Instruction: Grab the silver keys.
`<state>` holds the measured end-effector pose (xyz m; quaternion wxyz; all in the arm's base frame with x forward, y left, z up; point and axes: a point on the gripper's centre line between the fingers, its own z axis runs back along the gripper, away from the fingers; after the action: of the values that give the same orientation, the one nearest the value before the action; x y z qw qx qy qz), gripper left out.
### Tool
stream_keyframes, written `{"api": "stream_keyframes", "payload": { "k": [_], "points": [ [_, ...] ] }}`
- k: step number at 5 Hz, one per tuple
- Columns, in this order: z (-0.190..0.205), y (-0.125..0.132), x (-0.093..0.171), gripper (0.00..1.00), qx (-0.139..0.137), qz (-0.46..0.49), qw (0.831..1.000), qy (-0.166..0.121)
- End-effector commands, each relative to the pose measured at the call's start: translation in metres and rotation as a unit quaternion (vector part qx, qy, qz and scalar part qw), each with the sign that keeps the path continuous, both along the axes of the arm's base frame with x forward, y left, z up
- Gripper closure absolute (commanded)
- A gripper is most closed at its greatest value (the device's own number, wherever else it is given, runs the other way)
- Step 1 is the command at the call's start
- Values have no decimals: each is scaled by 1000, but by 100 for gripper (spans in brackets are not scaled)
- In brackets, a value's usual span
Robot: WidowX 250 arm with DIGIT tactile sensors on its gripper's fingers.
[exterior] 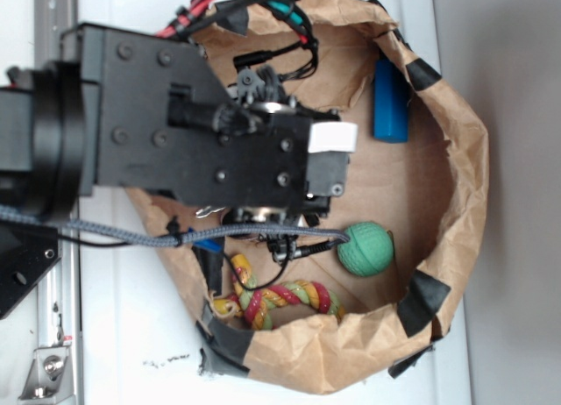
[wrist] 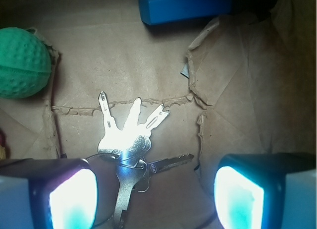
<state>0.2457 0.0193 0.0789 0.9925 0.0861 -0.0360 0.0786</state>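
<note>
Wrist view: the gripper (wrist: pixel 156 197) is held spread wide above the brown paper floor (wrist: pixel 237 80). The silver keys (wrist: pixel 130 135) are located between its glowing fingertips (wrist: pixel 74 199), nearer the left one, ungrasped.

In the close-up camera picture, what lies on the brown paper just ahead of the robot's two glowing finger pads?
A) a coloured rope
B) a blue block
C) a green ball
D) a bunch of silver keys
D: in the wrist view the silver keys fan out on the paper between and just ahead of the open gripper, while the green ball sits far left and the blue block at the top edge.
</note>
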Motion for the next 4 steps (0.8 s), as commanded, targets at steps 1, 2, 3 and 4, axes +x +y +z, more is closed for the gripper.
{"api": "stream_keyframes", "payload": {
  "k": [1, 2, 3, 4],
  "points": [
    [8, -13, -8, 0, -31, -24, 999, -20],
    [8, -18, -9, 0, -50, -32, 998, -14],
    [5, -21, -8, 0, -63, -30, 997, -11],
    [-6, -24, -2, 0, -65, -22, 998, -6]
  ]
}}
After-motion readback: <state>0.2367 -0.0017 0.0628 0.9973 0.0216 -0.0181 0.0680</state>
